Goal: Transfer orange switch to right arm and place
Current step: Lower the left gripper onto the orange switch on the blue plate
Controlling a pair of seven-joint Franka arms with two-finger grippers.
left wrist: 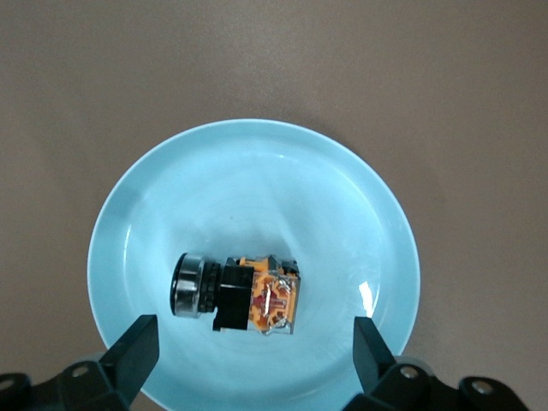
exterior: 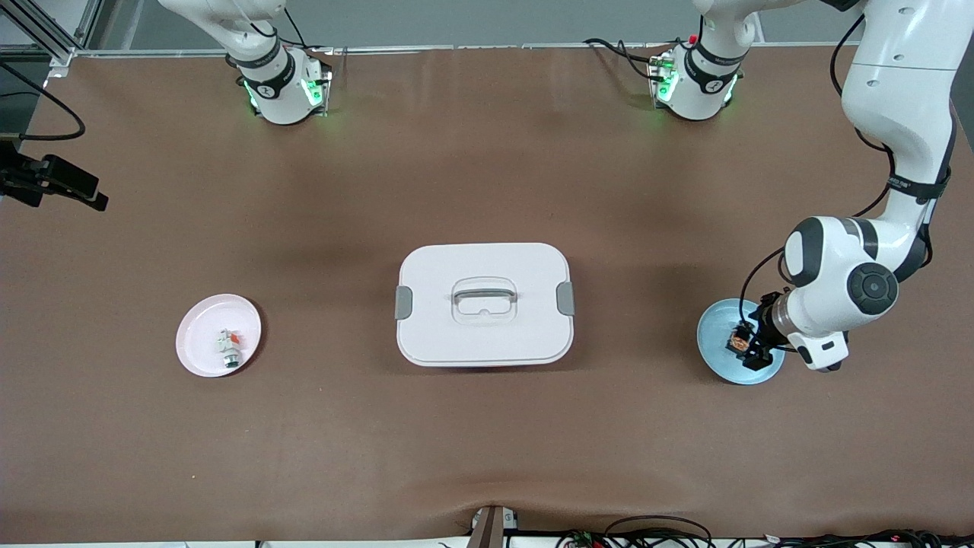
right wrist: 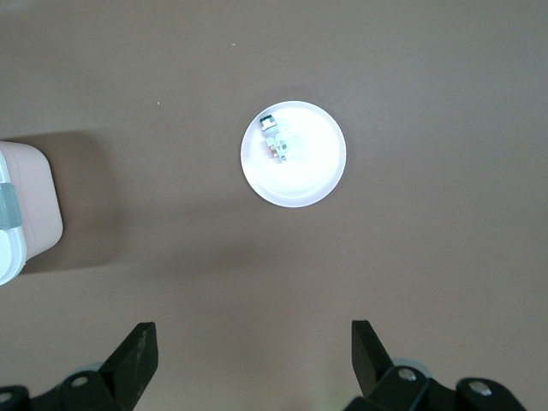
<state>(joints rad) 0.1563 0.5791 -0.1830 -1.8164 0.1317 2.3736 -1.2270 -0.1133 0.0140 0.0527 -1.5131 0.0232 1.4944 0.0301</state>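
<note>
The right pincer hangs spread high over the desk, waiting. The left pincer hovers spread just above the blue plate; the orange switch lies there ungrasped, between its fingertips. Pickup, handover and placement all remain.

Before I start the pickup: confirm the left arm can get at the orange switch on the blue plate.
Probably yes. The left gripper hangs open right over the blue plate, and the orange switch lies on it uncovered, with nothing beside it.
</note>
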